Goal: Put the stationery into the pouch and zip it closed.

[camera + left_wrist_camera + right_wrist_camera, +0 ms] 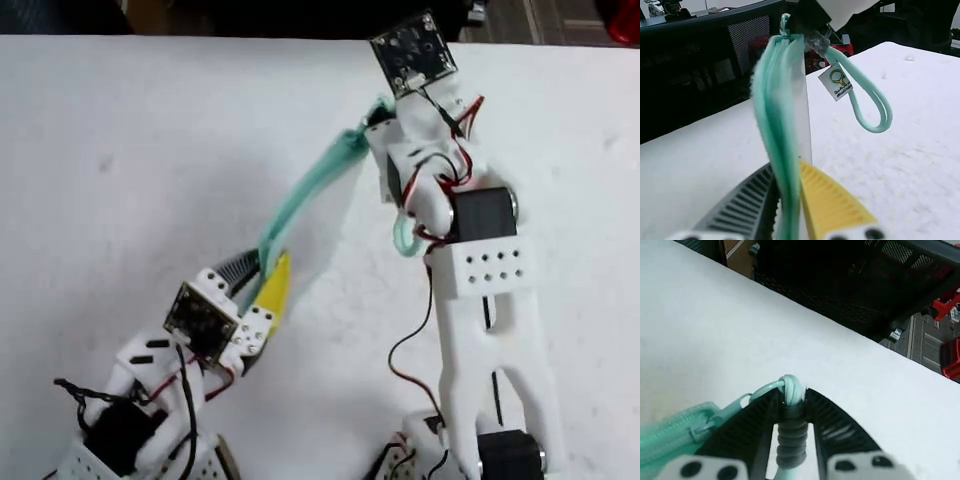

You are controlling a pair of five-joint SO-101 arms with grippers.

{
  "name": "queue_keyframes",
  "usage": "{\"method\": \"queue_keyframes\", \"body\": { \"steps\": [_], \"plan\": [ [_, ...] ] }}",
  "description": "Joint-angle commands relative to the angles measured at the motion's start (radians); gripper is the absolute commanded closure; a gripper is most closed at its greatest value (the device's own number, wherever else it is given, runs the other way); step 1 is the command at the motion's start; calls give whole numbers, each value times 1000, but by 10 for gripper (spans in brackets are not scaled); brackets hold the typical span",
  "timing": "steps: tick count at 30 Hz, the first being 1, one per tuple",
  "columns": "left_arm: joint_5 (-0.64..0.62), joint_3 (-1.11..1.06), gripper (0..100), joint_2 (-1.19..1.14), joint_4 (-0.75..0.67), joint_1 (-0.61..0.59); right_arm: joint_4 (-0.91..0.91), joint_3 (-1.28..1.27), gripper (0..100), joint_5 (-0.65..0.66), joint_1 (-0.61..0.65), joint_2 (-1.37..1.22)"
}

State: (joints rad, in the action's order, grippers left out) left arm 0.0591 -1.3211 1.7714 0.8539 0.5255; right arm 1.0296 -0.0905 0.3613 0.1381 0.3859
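Note:
A mint-green zip pouch (300, 195) hangs stretched above the white table (130, 150) between both arms. My left gripper (262, 280), with one grey and one yellow finger, is shut on the pouch's near end (780, 100). At the far end my right gripper (378, 125) is shut on the green pull cord (791, 390) of the zipper. The metal slider (707, 427) sits just beside its black fingers (832, 425). The cord's loop (870, 105) and a small white tag (836, 81) dangle under the right arm. The zip edge looks closed along the length I see.
The right arm's white body (490, 330) crosses the table's right half. Beyond the far table edge stands a black mesh panel (850, 285), with red things (950, 305) on the floor. Bare table (130, 150) lies at the left.

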Motion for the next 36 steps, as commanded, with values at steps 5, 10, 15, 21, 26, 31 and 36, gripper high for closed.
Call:
{"method": "queue_keyframes", "body": {
  "steps": [5, 10, 15, 21, 26, 31, 36],
  "plan": [
    [0, 15, 980, 10, 44, -42, 320, 49, 550, -124, -99, 151],
    [0, -5, 979, 10, 38, -35, 522, 238, 685, -153, 58, 298],
    [0, -9, 979, 10, 41, -35, 590, 370, 733, -238, 450, 277],
    [3, -9, 979, 10, 63, -35, 547, 374, 619, -400, 467, 91],
    [6, -9, 979, 10, 63, -35, 556, 520, 558, -532, 466, -87],
    [8, -9, 979, 10, 66, -39, 668, 741, 558, -609, 458, -292],
    [9, -9, 979, 10, 66, -36, 693, 770, 558, -646, 380, -397]
  ]
}}
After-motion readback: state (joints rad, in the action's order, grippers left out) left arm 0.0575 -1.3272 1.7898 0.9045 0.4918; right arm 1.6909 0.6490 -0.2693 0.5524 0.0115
